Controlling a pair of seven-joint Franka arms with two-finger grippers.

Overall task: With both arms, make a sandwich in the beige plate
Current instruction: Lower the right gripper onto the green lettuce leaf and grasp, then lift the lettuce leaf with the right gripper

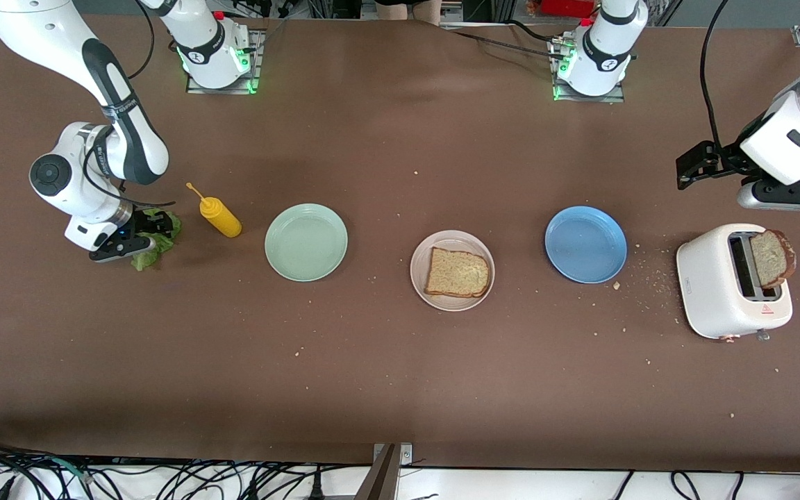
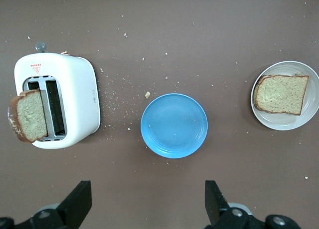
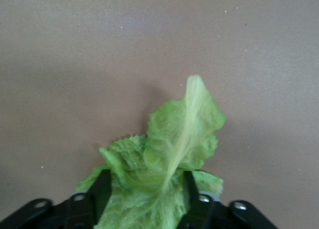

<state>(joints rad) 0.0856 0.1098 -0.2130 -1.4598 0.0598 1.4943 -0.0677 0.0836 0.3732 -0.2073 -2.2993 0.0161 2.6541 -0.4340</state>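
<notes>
The beige plate (image 1: 453, 238) lies mid-table with one brown bread slice (image 1: 457, 272) flat on it; both also show in the left wrist view, the plate (image 2: 285, 122) and the slice (image 2: 280, 93). A second slice (image 1: 772, 258) sticks up from the white toaster (image 1: 712, 281). At the right arm's end a green lettuce leaf (image 1: 169, 226) lies on the table. My right gripper (image 1: 137, 241) is down on it, its fingers closing on the bunched lettuce leaf (image 3: 182, 134) from both sides around the right gripper (image 3: 146, 175). My left gripper (image 1: 693, 165) hangs open over the table by the toaster; the left gripper (image 2: 147, 189) holds nothing.
A yellow mustard bottle (image 1: 219, 215) lies beside the lettuce. A mint green plate (image 1: 305, 242) sits between the bottle and the beige plate. A blue plate (image 1: 585, 244) sits between the beige plate and the toaster. Crumbs are scattered around the toaster.
</notes>
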